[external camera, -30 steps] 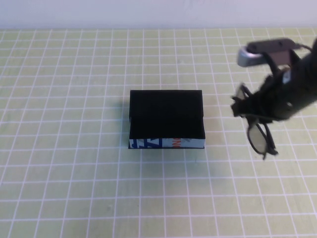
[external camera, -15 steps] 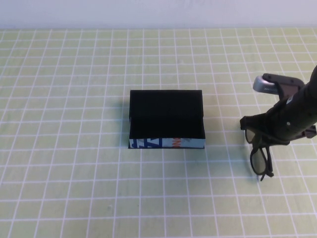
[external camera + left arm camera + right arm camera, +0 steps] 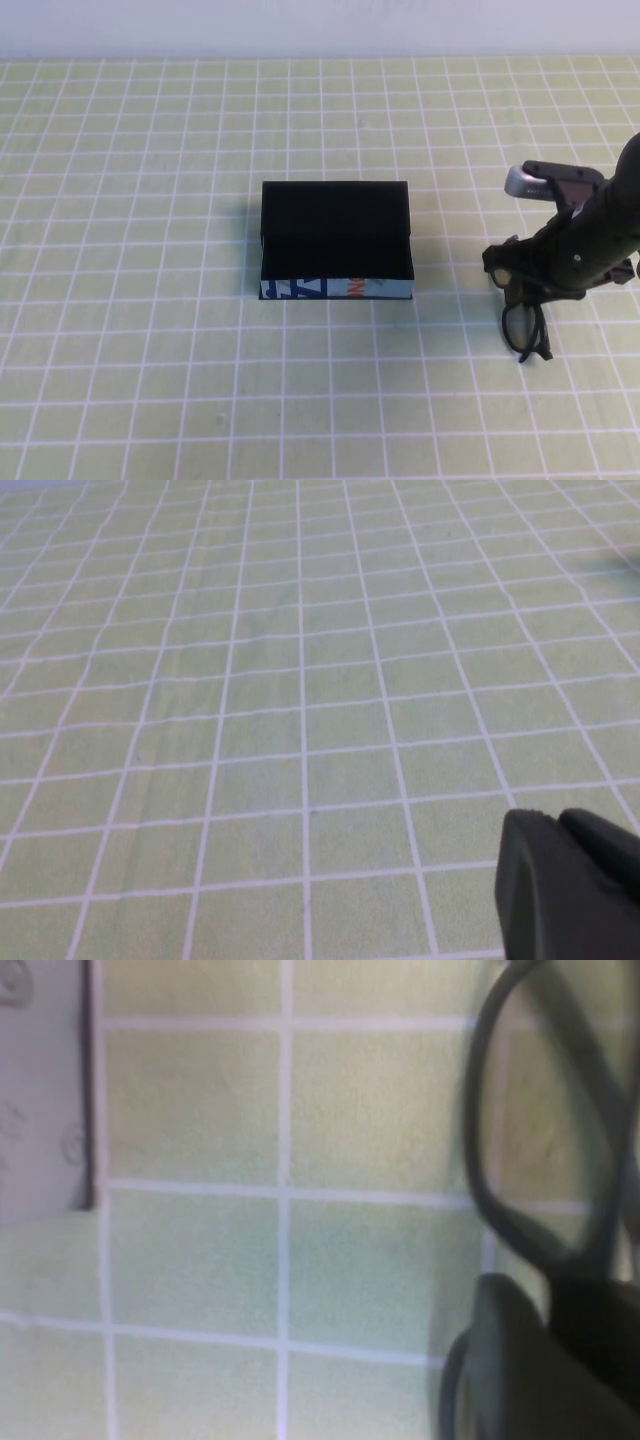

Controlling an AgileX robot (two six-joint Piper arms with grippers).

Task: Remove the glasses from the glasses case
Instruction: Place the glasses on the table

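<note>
Gridded green mat (image 3: 150,300) bears glasses case (image 3: 337,240); right gripper (image 3: 535,275) releases glasses (image 3: 525,325); left gripper (image 3: 565,890) seemingly pressed together.

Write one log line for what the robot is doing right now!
right gripper: releasing glasses, low over table, right of glasses case | left gripper: parked, off to the side

Right gripper (image 3: 545,272): partly cut by high view's edge. Glasses (image 3: 522,310): upper frame masked by it; blurred, cropped at the right wrist. Left gripper (image 3: 570,885): one dark corner showing, finger state indeterminable.
</note>
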